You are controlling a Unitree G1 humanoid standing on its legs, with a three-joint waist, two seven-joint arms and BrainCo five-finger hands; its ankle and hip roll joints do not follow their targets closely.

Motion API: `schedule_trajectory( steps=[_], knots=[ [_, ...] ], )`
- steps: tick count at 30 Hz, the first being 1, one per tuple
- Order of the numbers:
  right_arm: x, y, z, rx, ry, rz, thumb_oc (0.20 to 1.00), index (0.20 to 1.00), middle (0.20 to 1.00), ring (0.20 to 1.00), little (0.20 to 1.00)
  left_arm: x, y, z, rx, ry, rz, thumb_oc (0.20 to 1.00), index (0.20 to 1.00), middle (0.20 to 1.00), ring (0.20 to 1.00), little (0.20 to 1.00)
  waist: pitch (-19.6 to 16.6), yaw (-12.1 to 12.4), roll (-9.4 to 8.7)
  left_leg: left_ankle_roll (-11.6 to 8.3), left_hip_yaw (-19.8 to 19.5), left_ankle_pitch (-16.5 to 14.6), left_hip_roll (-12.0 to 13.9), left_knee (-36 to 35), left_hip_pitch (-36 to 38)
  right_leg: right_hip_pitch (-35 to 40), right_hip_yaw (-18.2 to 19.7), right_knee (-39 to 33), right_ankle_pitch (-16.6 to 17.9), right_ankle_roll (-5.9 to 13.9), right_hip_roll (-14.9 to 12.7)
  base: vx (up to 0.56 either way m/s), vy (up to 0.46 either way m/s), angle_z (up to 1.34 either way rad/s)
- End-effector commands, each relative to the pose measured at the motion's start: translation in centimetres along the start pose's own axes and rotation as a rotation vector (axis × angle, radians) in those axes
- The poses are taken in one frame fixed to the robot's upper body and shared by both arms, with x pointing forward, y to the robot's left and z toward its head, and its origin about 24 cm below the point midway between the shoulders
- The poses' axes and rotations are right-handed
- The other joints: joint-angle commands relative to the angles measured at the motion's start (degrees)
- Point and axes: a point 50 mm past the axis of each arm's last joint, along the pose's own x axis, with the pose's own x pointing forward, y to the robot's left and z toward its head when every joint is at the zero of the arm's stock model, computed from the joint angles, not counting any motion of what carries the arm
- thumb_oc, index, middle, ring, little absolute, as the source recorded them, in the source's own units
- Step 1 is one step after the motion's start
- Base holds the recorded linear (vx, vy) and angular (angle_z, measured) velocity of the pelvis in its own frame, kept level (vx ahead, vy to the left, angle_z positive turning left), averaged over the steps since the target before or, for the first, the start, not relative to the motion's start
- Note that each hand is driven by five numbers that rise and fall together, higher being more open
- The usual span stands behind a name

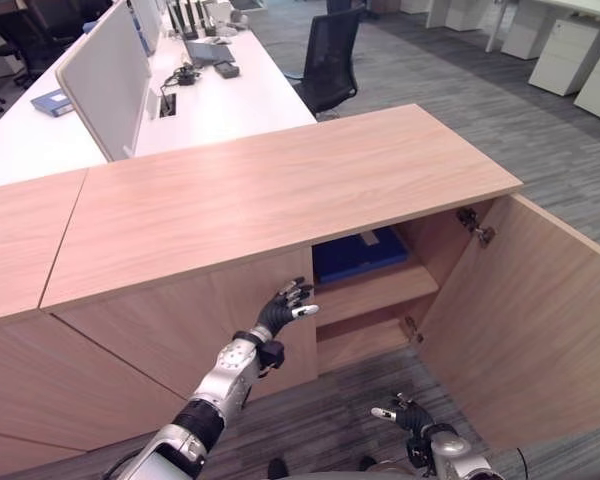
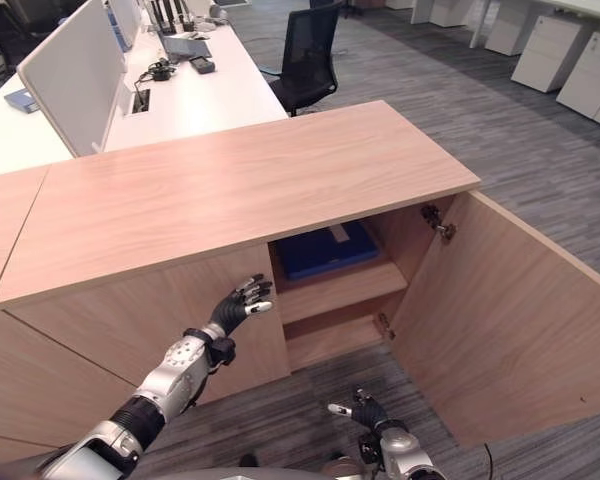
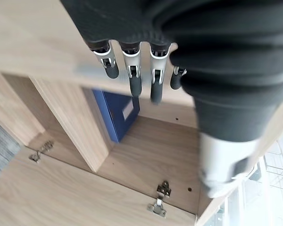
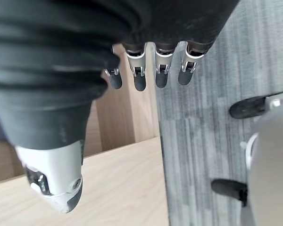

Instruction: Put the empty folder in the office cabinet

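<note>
Two empty hands, and the blue folder point(image 1: 360, 254) already lies on the top shelf point(image 1: 375, 290) of the cabinet point(image 1: 280, 190).

From the left: the left hand point(image 1: 283, 310) is up in front of the shut door point(image 1: 180, 330), right beside the open side, with its fingers point(image 3: 134, 77) straight and a little spread, holding nothing. The folder lies flat, further in and a bit up from those fingers, well apart from them. The right hand point(image 1: 412, 416) hangs low over the floor point(image 1: 320, 420) near the open door point(image 1: 540, 320), fingers loose and open, also holding nothing. What could go wrong? If the left hand swings sideways it may bump the shut door's edge or the shelf. If the open door gets pushed shut, it could hit the right hand or arm, because they hang close to it.
</note>
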Motion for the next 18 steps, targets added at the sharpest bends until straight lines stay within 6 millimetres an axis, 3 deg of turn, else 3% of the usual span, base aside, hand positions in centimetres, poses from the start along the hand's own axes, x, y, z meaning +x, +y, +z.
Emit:
schedule_trajectory(
  steps=[1,2,4,5,6,7,13,15,18],
  knots=[
    [0.3,0.4,1.4,0.064,-0.065,0.011,1.000,1.000,1.000,1.000,1.000,0.6,-0.9,1.6,0.085,-0.057,-0.087,1.000,1.000,1.000,1.000,1.000,-0.1,1.1,-1.05,-1.36,2.7,-5.4,1.2,0.8,1.3,-7.7,-9.0,5.9,4.2,5.81,-3.1,-0.09,-0.001,-0.25],
    [0.3,0.4,1.4,0.064,-0.065,0.011,1.000,1.000,1.000,1.000,1.000,0.6,-0.9,1.6,0.085,-0.057,-0.087,1.000,1.000,1.000,1.000,1.000,-0.1,1.2,-1.05,-1.36,2.7,-5.5,1.2,0.8,1.3,-7.8,-9.0,6.2,4.0,5.81,-3.1,-0.14,-0.038,-0.38],
    [0.5,0.5,2.3,0.053,-0.090,0.011,1.000,1.000,1.000,1.000,1.000,-0.3,-0.4,0.7,0.118,-0.015,-0.093,1.000,1.000,1.000,1.000,1.000,0.6,3.6,0.38,-2.24,7.4,-5.2,3.3,0.8,1.3,-9.0,-30.4,9.1,4.9,3.86,-10.8,-0.13,-0.085,-0.94],
    [0.5,0.5,2.3,0.053,-0.089,0.012,1.000,1.000,1.000,1.000,1.000,-0.4,-0.4,0.7,0.118,-0.015,-0.093,1.000,1.000,1.000,1.000,1.000,0.7,3.5,0.37,-2.25,7.2,-5.2,3.3,0.8,1.3,-8.9,-30.6,9.2,4.8,3.88,-10.9,-0.07,-0.095,-1.38],
    [0.5,0.5,2.4,0.056,-0.089,0.009,1.000,1.000,1.000,1.000,1.000,-0.7,-0.2,0.1,0.107,0.005,-0.087,1.000,1.000,1.000,1.000,1.000,0.6,3.9,0.45,-2.38,8.9,-5.1,3.9,0.8,1.6,-8.9,-33.7,10.0,5.2,3.51,-12.6,-0.03,-0.091,-1.33],
    [0.6,0.4,2.3,0.060,-0.082,0.006,1.000,1.000,1.000,1.000,1.000,-0.9,-0.1,-0.2,0.102,0.019,-0.084,1.000,1.000,1.000,1.000,1.000,0.4,3.9,0.39,-2.51,9.8,-5.0,4.2,0.8,1.8,-8.8,-34.8,10.5,5.6,3.46,-13.5,-0.03,-0.206,-1.01],
    [0.4,-0.6,1.2,0.081,-0.028,-0.022,1.000,1.000,1.000,1.000,1.000,-1.7,0.4,-2.3,0.112,0.105,-0.086,1.000,1.000,1.000,1.000,1.000,-1.2,3.6,-0.57,-4.22,11.8,-4.0,5.4,1.6,1.4,-5.2,-28.5,6.3,9.1,5.93,-15.1,0.00,-0.192,-0.25],
    [0.4,-0.7,1.1,0.079,-0.023,-0.027,1.000,1.000,1.000,1.000,1.000,-1.9,0.6,-2.7,0.114,0.124,-0.071,1.000,1.000,1.000,1.000,1.000,-1.5,3.6,-0.39,-4.65,12.4,-3.7,5.9,1.7,1.5,-4.9,-28.2,5.2,8.6,6.02,-14.7,0.00,-0.217,-0.41],
    [0.3,-1.4,0.2,0.066,0.019,-0.045,1.000,1.000,1.000,1.000,1.000,-3.2,2.1,-4.7,0.118,0.193,0.017,1.000,1.000,1.000,1.000,1.000,-2.2,2.6,0.51,-6.64,15.1,-1.9,9.3,2.2,2.7,-4.4,-26.5,1.9,6.5,5.48,-11.5,0.03,-0.318,-0.50]
  ],
)
